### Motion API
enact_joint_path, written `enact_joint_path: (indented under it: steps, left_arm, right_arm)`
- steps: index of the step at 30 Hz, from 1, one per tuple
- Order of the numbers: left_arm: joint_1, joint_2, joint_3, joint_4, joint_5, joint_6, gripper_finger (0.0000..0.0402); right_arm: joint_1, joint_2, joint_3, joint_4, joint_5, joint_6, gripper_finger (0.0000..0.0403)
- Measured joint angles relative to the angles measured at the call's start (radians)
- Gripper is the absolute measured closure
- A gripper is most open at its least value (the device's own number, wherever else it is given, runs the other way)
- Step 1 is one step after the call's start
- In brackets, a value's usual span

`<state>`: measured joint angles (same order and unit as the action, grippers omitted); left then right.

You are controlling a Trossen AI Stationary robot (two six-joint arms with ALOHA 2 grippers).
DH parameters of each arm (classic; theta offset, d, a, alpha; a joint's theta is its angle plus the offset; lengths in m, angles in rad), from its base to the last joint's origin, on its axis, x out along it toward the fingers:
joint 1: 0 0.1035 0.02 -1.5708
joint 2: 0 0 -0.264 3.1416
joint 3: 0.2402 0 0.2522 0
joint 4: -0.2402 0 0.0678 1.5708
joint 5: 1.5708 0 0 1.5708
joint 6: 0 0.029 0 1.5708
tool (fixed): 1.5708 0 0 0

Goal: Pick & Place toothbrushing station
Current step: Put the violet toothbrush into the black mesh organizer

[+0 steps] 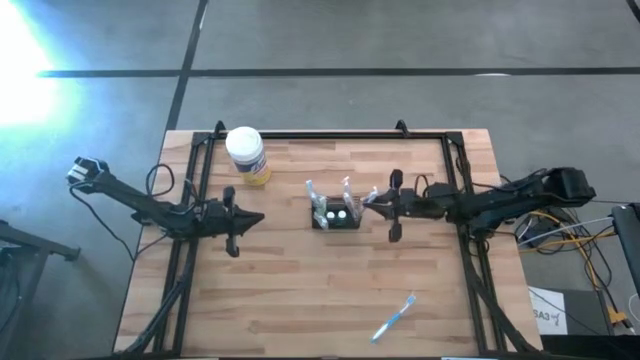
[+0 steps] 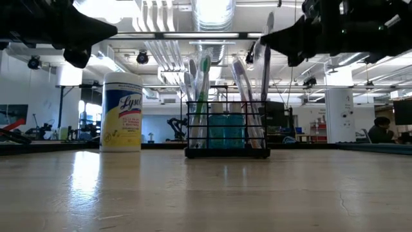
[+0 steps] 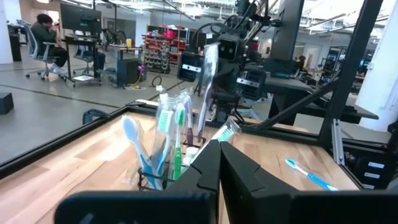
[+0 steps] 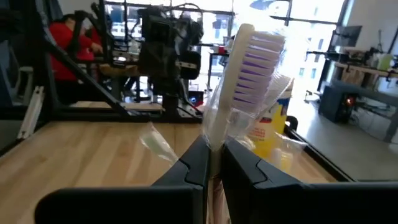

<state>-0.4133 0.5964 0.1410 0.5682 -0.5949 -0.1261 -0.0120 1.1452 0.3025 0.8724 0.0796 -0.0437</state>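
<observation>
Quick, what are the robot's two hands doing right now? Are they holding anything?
Left gripper: shut, holding nothing, left of the black holder.
Right gripper: shut on a wrapped purple-bristled toothbrush.

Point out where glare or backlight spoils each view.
High view: a blown-out white patch on the floor at the top left corner, off the table. Low view: ceiling lights behind the toothbrushing station leave both arms as dark silhouettes, and the tabletop shines. Right wrist view: bright windows wash out the wrapped toothbrush in the right gripper. Left wrist view: evenly lit.
</observation>
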Motion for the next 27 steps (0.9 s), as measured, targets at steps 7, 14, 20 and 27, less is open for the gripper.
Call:
enact_joint_path:
  steps: [7,14,20,27]
  left_arm:
    - [0.0,0.009,0.0,-0.001,0.0,-0.002,0.0392]
    - [0.0,0.019,0.0,0.0,0.0,-0.007,0.0392]
    - [0.0,0.032,0.0,-0.001,0.0,-0.012,0.0392]
    - [0.0,0.047,0.0,-0.001,0.0,-0.022,0.0392]
  right_arm:
    - [-0.027,0.134,-0.013,0.136,0.007,0.041,0.0381]
    - [-0.028,0.27,-0.011,0.171,0.059,0.066,0.0381]
    - [-0.028,0.373,-0.002,0.232,0.062,0.079,0.0381]
    - [-0.029,0.424,0.014,0.248,0.056,0.102,0.0377]
